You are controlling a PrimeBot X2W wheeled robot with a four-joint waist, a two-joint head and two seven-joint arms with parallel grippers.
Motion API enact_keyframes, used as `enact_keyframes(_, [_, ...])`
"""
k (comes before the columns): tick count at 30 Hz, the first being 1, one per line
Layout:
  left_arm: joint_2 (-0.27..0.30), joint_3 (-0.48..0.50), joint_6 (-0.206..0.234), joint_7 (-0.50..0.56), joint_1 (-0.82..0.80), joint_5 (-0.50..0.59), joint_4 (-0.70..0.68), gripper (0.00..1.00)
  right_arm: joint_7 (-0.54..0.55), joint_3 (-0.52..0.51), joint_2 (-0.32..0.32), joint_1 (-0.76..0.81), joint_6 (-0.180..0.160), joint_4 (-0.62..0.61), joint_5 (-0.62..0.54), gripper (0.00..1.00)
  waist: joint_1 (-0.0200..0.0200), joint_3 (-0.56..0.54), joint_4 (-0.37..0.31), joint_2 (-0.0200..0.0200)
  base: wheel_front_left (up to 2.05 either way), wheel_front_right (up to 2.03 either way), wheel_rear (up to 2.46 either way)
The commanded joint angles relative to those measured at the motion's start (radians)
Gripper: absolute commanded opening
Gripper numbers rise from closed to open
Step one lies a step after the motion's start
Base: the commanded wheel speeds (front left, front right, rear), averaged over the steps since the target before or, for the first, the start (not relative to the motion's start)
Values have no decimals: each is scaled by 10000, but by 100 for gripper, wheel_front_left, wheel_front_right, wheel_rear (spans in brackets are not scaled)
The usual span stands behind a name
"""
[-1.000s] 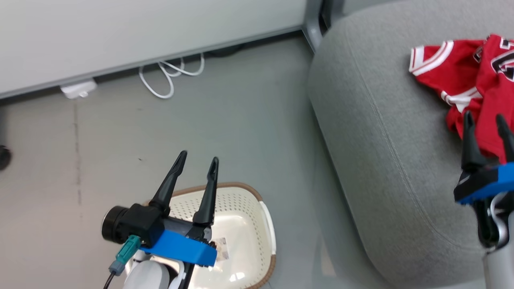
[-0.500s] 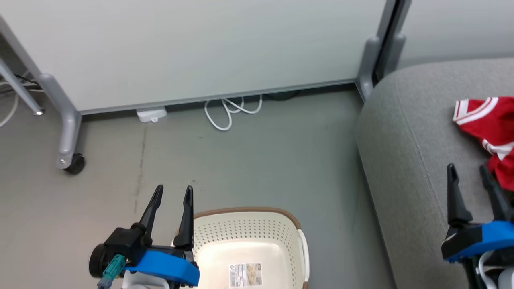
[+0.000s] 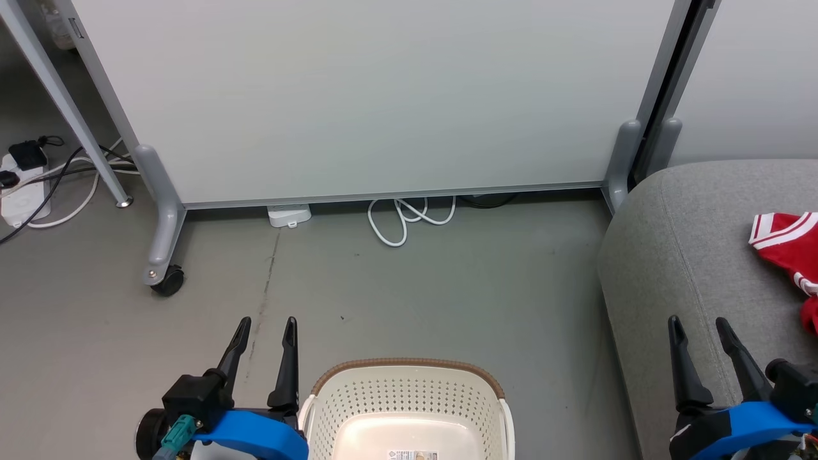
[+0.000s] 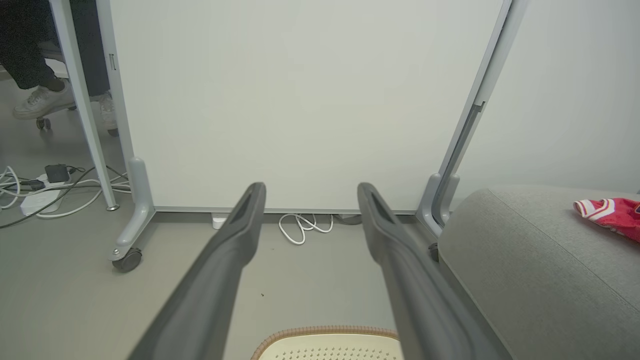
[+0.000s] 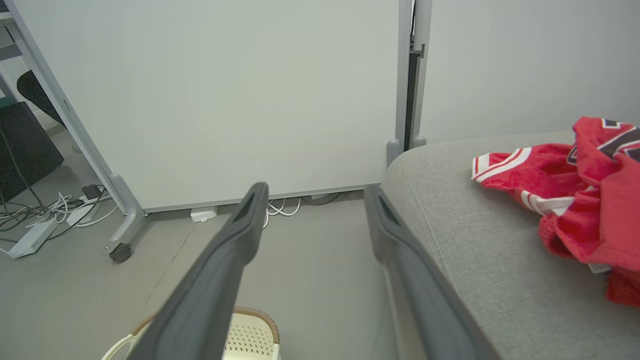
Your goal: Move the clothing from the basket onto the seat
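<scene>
One cream basket [image 3: 409, 391] with a brown woven-look rim stood on the grey floor. What I could see of its inside held one paper label [image 3: 414, 455] on the bottom and no cloth.

The clothing [image 3: 787, 246] lay well off to the robot's right of the basket, heaped on the single grey seat [image 3: 690, 255]. From the right wrist the red heap [image 5: 590, 200] showed one jersey with white stripe trim and dark lettering. I could not tell how many garments were bundled there.

There were two tools, each with two dark fingers. The left tool [image 3: 268, 321] hung just to the left of the basket, jaws spread and holding nothing; its own camera showed the same gap [image 4: 311, 187]. The right tool [image 3: 696, 319] hovered to the right of the basket, over the seat's near edge, also spread wide and empty [image 5: 315, 187], short of the clothing.

Beyond the basket stood a white partition panel [image 3: 383, 96] with two castors [image 3: 169, 281] in sight, and one coil of white cable [image 3: 409, 220] lay at its foot. Far left of the basket lay one power strip [image 3: 19, 204], and a seated person's shoe [image 4: 42, 100] showed past the panel.
</scene>
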Motion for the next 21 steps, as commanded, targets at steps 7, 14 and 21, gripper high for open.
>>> enact_keyframes(7, [88, 35, -74, -29, -113, -69, 285, 100, -326, 181, 17, 249, 6, 320, 121, 100, 2, -57, 33, -1, 0, 0, 0])
enact_keyframes(14, [66, 36, -74, -29, -69, -56, 338, 100, -350, 275, 19, 243, 6, 348, 12, 100, 2, 7, -39, -1, 0, 0, 0])
enact_keyframes(21, [45, -18, -74, -29, -49, -139, 312, 100, -374, 359, 20, 272, 6, 344, 126, 100, 2, 77, -78, -1, 0, 0, 0])
